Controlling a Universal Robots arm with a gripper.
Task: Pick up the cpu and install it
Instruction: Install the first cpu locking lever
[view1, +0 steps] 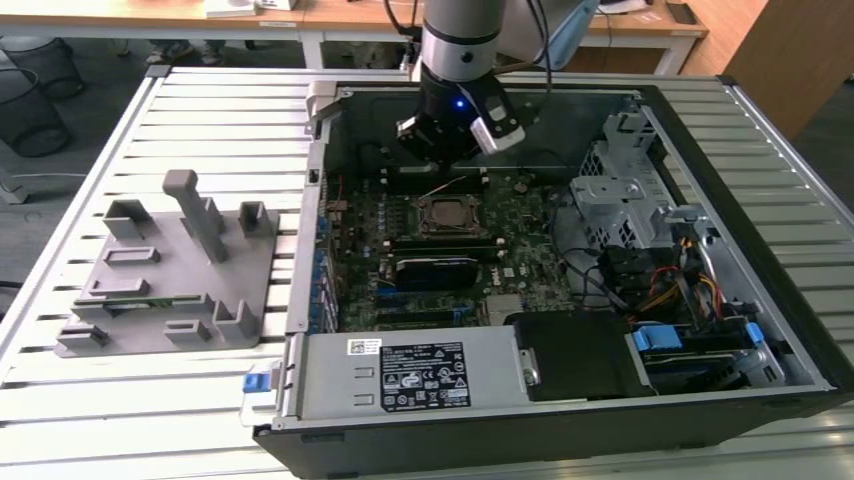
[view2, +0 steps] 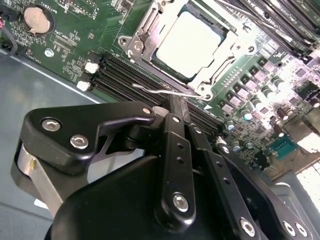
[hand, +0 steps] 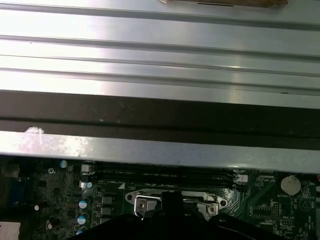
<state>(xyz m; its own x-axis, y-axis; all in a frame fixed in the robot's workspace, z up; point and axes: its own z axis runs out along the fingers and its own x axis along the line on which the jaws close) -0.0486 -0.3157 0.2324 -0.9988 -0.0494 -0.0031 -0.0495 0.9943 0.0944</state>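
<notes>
Cpu sitting flat in the socket on the motherboard, silver lid catching the light in the second wrist view, metal frame bordering it on all sides. Gripper hanging just above the board inside the open computer case, near the socket but not touching the chip. Fingers apparently drawn together, nothing between them, though the tips are hard to make out. Judged light, thin, rigid; slick on top, delicate underneath, so best taken by two opposite edges, never pressed down. Little edge exposed with the frame so close. Thin wire lever lying just beside the fingertips, memory slots alongside. Tight quarters: case wall behind, drive cage off toward the exterior view's right, open room straight up only.
</notes>
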